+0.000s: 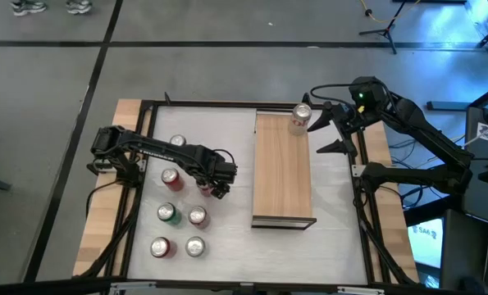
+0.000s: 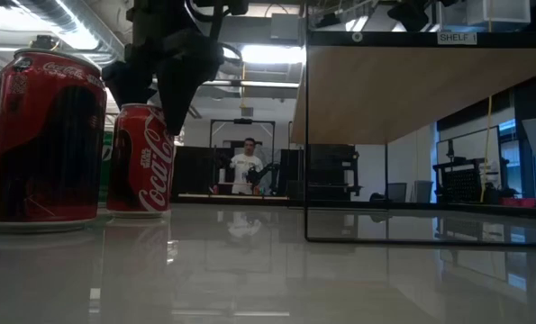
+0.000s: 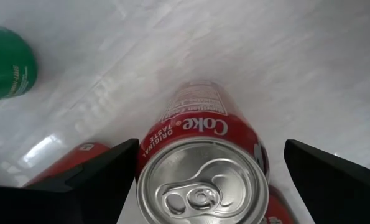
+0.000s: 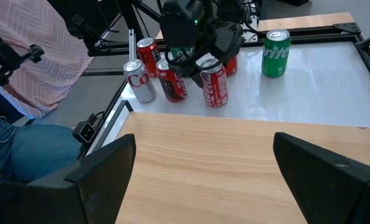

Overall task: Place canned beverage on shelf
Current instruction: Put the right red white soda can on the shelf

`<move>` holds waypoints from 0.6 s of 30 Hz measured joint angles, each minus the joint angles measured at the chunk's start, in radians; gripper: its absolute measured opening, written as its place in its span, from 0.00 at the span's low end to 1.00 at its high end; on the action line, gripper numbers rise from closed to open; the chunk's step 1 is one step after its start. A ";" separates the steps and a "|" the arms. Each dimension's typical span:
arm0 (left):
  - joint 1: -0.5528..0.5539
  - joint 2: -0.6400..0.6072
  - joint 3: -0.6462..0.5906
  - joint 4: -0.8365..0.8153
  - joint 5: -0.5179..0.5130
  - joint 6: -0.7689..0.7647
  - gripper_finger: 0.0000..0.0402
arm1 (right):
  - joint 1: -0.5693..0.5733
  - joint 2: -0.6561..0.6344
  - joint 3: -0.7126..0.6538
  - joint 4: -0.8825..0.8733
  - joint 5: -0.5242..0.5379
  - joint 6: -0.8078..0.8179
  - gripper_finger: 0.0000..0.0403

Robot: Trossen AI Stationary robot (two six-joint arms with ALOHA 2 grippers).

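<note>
The left jaws (image 1: 215, 182) hang spread wide over a red Coke can (image 3: 200, 180), one dark finger (image 3: 79, 186) on each side of it and neither touching it. From the left wrist view the can stands upright directly below the jaws: silver lid with the pull tab unbroken, red wall with white "Coke Original Taste" lettering. In the high view this same can (image 1: 203, 191) sits on the white bench (image 1: 227, 238) under the gripper, well apart from the shelf. Just past the jaws stand more cans: a green can (image 1: 168, 214) and a red one (image 1: 197, 216) close by, a further red can (image 1: 171, 178) and a silver-topped one (image 1: 177, 142) toward the arm, and two more (image 1: 160, 247) (image 1: 194, 246) at the near edge of the bench. In the low view two red Coca-Cola cans (image 2: 44, 135) (image 2: 145, 160) rise on the glossy bench with the dark gripper (image 2: 173, 67) hanging above the farther one.

Beyond the left jaws lies the shelf (image 1: 283, 168), a long narrow light-wood board with visible grain and a dark end edge. At its far end a pale can (image 1: 300, 118) stands upright.

The right jaws (image 1: 327, 131) hover just beside that end of the shelf, opened wide and empty. The right wrist view looks across the wood (image 4: 234, 162) to the cluster of cans, with a person's striped sleeve (image 4: 41, 50) off the bench.
</note>
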 joint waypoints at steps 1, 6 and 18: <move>0.000 0.000 0.000 -0.001 0.000 0.000 0.97 | 0.000 0.000 0.000 -0.003 0.000 0.000 0.93; -0.002 0.000 0.000 -0.031 0.000 0.001 0.97 | 0.000 0.000 0.000 -0.004 0.000 0.000 0.93; -0.002 0.000 -0.043 -0.016 0.036 0.002 0.84 | 0.000 0.000 0.000 -0.004 0.000 0.000 0.93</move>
